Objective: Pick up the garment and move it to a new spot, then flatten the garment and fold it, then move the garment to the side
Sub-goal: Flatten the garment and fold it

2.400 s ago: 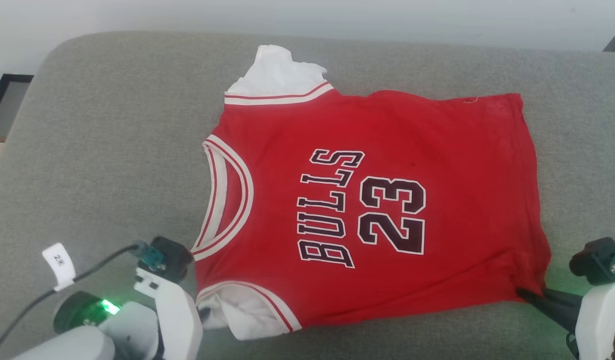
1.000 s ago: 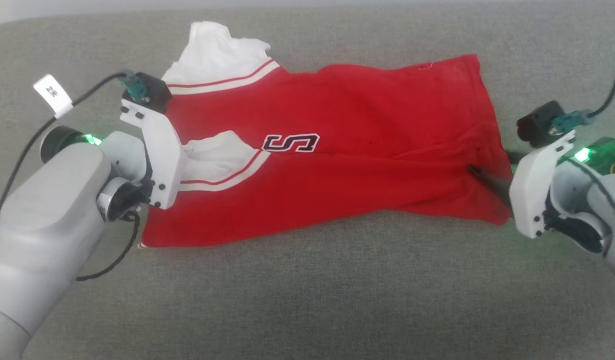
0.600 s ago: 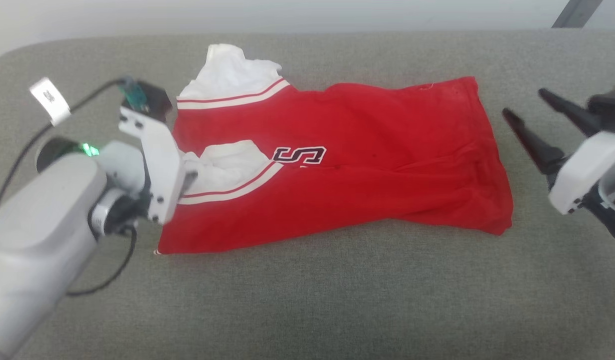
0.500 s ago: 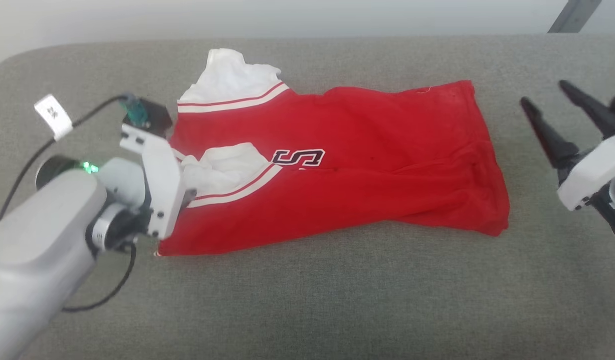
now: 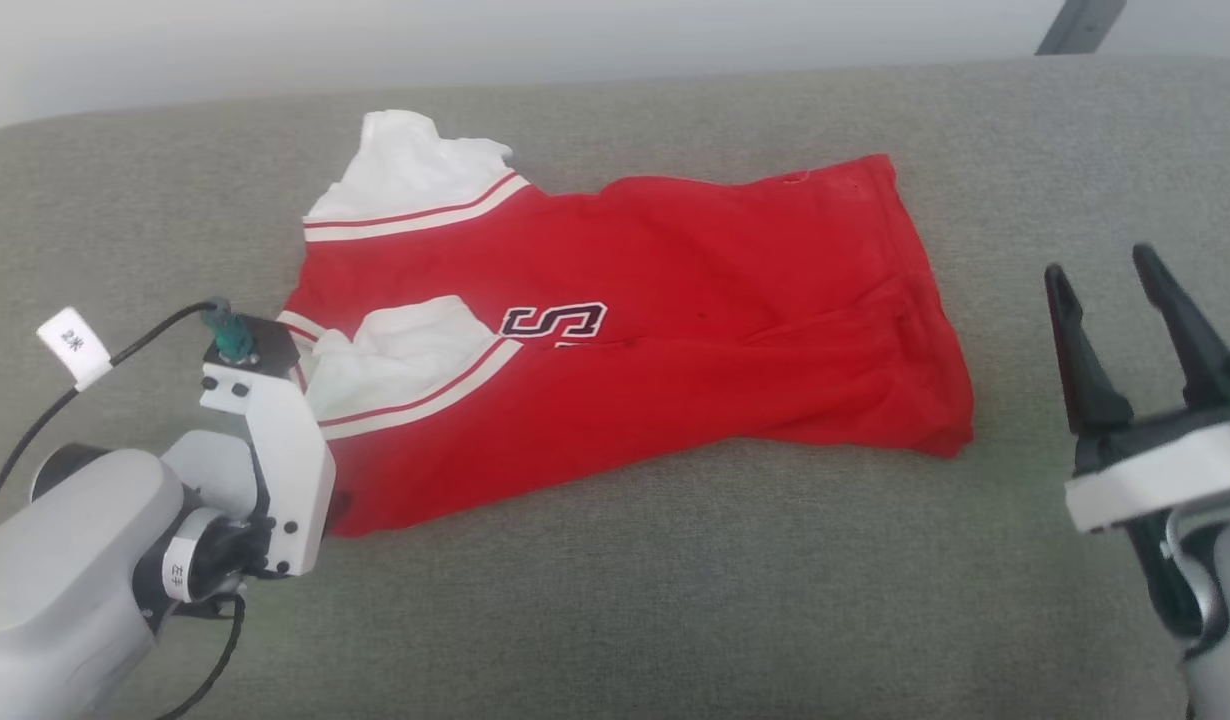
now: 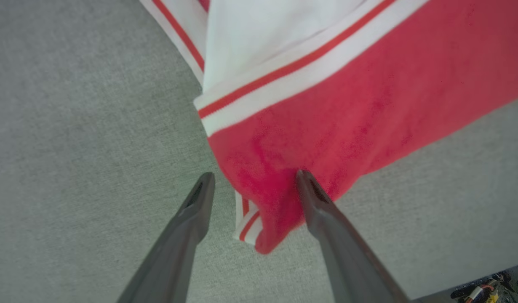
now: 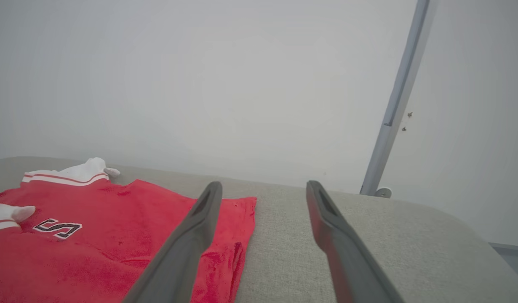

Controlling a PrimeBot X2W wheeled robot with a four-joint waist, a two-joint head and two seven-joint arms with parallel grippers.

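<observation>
The garment [image 5: 675, 300], a red jersey with white sleeves and striped trim, lies folded lengthwise on the grey cushion [image 5: 615, 620], one letter of its lettering showing. My left gripper [image 6: 254, 176] is open. Its fingers straddle the garment's [image 6: 347, 105] near left corner, where a bit of striped trim peeks out. In the head view its white wrist housing [image 5: 275, 460] hides the fingers. My right gripper [image 5: 1103, 278] stands open off the garment's right end, above the cushion, holding nothing. The right wrist view has the garment [image 7: 116, 235] to the left of the open right gripper [image 7: 263, 184].
The grey cushion [image 7: 368, 235] stretches past the garment on all sides, with a broad strip along the front. A pale wall stands behind it. A grey metal post [image 7: 393, 105] rises at the back right. A cable with a white tag [image 5: 73, 345] trails from my left wrist.
Both grippers have opened and let go of the garment. The right one has drawn away to the right, and the left one has pulled back toward the near left corner. The head camera has also shifted.
</observation>
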